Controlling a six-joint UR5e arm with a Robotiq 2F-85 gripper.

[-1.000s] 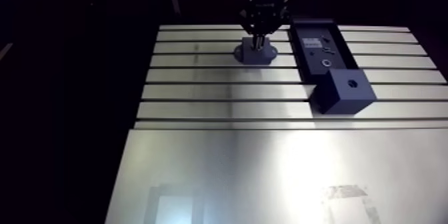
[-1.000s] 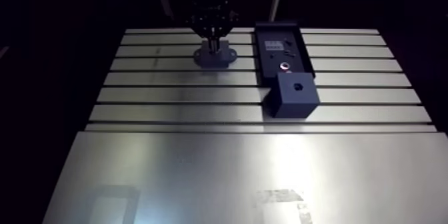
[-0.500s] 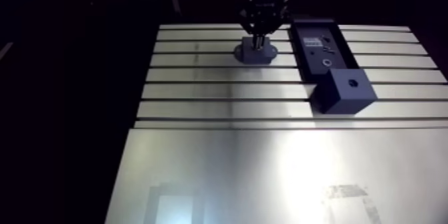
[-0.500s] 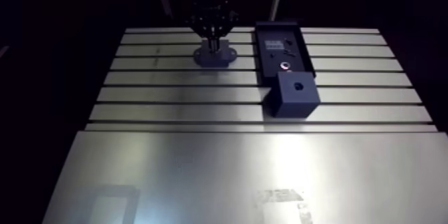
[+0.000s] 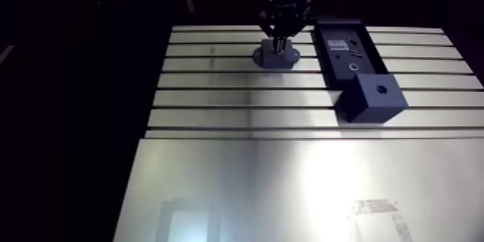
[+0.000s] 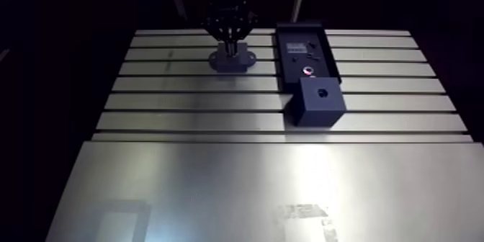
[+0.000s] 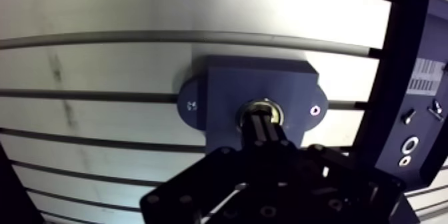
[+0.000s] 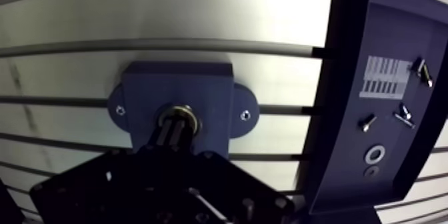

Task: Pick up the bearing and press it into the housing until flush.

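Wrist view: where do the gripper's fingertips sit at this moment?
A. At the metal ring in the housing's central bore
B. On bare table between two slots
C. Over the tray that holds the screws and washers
A: the gripper, its fingers closed together, meets the bearing, the metal ring in the middle bore of the housing; the tray lies apart to one side.

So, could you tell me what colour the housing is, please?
Dark blue housing, clearest in the wrist view.
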